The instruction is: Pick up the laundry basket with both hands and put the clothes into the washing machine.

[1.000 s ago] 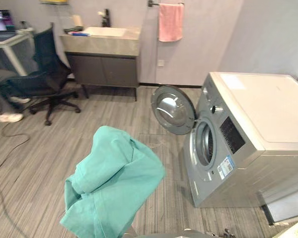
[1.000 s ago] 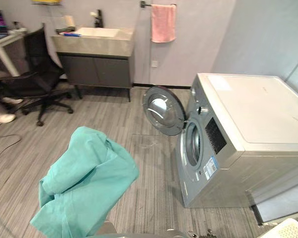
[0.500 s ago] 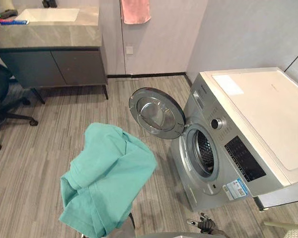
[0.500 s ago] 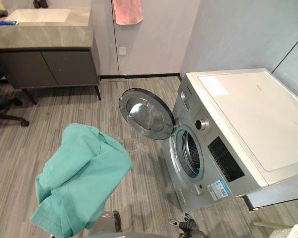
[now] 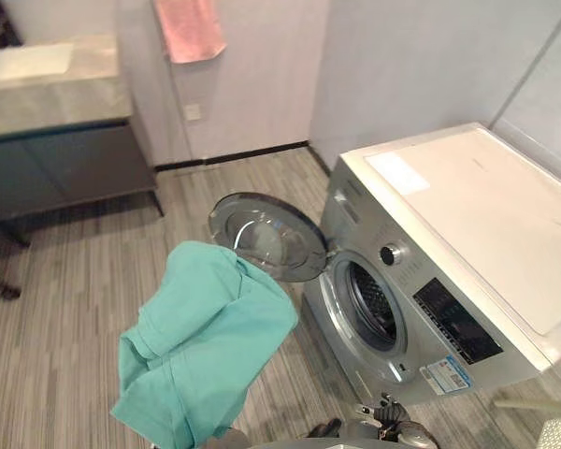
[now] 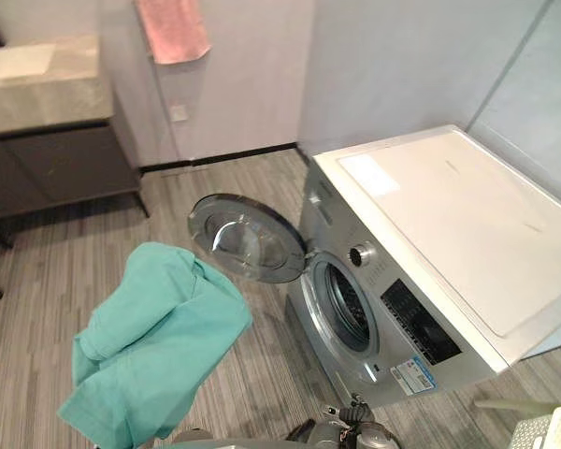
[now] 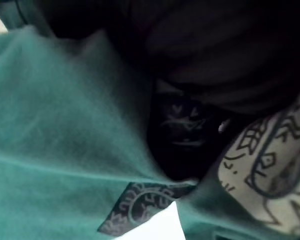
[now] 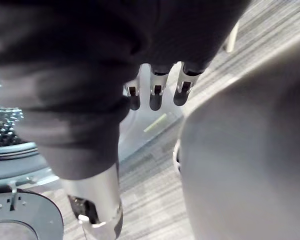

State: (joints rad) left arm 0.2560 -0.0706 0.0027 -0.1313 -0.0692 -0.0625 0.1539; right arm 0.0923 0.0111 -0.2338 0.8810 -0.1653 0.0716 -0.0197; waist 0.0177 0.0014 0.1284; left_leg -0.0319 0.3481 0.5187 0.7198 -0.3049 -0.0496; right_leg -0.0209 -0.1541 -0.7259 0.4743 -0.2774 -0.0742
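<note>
- Grey plank floor, w/ the washing machine at our right. Its round door stands wide open, and the drum mouth is dark and free.
- Teal garment hangs in a heap in front of us, up off the floor. It is left of the door and well apart from the drum mouth.
- Left hand is buried in this cloth; it is clamped on it.
- Right hand is low, near the machine front, w/ fingers straight and apart, holding nothing.
- White lattice corner at far right is prob. the laundry basket, but we are not sure.
- Step in hand, as we judge it: bring the garment to the drum.
- To do it well, we should swing the cloth right and down, past the door edge, approx. level w/ the mouth. Then push it deep, so no tail hangs over the rim.
- Risk: the loose lower folds may catch on the door. The free right hand could guide them in.
</note>
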